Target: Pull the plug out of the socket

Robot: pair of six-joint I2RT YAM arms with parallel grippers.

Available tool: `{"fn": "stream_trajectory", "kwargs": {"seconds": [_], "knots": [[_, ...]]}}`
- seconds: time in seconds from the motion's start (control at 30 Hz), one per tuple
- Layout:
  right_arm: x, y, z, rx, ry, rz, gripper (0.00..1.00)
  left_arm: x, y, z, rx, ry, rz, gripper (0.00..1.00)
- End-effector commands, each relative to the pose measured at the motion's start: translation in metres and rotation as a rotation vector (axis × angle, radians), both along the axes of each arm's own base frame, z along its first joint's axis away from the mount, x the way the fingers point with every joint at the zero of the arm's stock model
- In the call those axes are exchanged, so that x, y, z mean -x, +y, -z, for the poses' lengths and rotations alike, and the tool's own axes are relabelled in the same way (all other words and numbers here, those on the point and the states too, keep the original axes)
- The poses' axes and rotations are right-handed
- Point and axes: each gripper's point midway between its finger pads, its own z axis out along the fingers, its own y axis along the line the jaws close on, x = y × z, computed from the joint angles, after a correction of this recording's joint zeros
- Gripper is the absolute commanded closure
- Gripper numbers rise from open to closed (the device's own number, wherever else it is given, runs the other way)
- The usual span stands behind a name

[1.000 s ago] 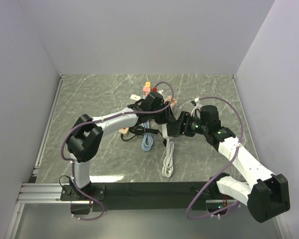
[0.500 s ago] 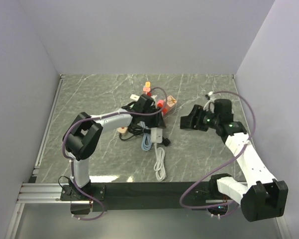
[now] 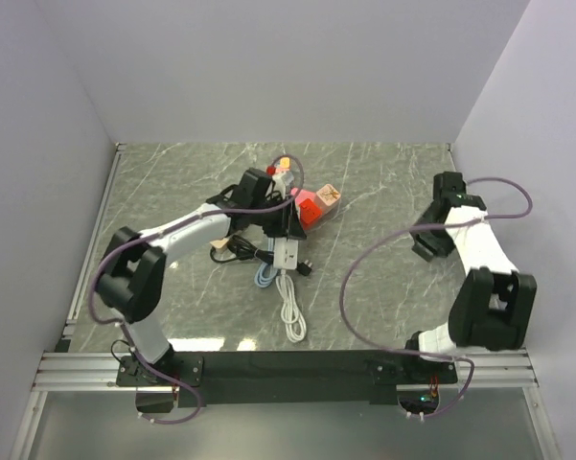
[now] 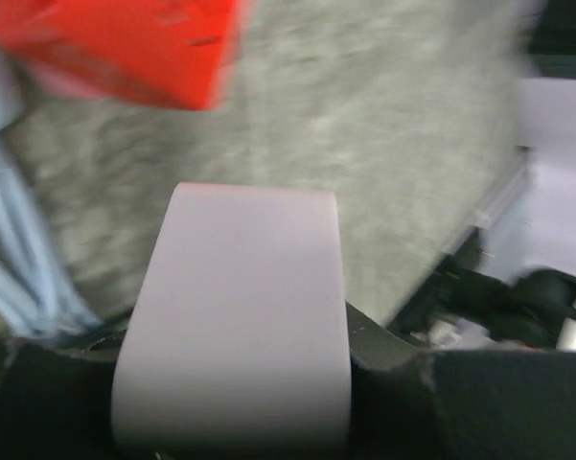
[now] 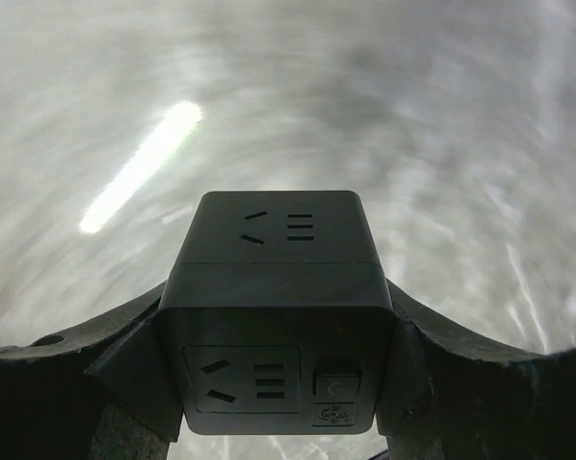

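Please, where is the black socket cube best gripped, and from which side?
I would grip the black socket cube on its two flat, parallel side faces, coming in from the end with the switch, as the right gripper does. That leaves the slotted faces free.

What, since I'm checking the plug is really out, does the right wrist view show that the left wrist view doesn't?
Only the right wrist view: the black socket, its visible outlets empty, clamped in the right gripper. Only the left wrist view: the white socket block in the left gripper, with a red box and pale blue cables beyond. Both: the grey marble table, blurred.
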Motion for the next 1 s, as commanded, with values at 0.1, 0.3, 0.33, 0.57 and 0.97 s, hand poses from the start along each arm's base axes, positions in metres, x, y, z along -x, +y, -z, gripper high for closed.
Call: {"fn": "stream_trajectory", "kwargs": {"seconds": [0.1, 0.3, 0.33, 0.57, 0.97], "knots": [[0.029, -0.073, 0.017, 0.126, 0.115, 0.443, 0.99, -0.008, 0.025, -0.150, 0.215, -0.232, -0.027, 1.00], [0.036, -0.095, 0.027, 0.103, 0.118, 0.574, 0.90, -0.046, 0.198, -0.112, -0.037, -0.118, -0.510, 1.00], [0.036, -0.096, 0.030, 0.088, 0.124, 0.582, 0.89, -0.045, 0.221, -0.106, -0.083, -0.114, -0.546, 1.00], [0.038, -0.100, 0.058, 0.061, 0.200, 0.610, 0.87, -0.007, 0.356, -0.053, -0.422, 0.036, -0.939, 1.00], [0.027, -0.095, 0.072, 0.003, 0.265, 0.551, 0.23, 0.033, 0.430, 0.037, -0.706, 0.284, -1.180, 0.58]]}}
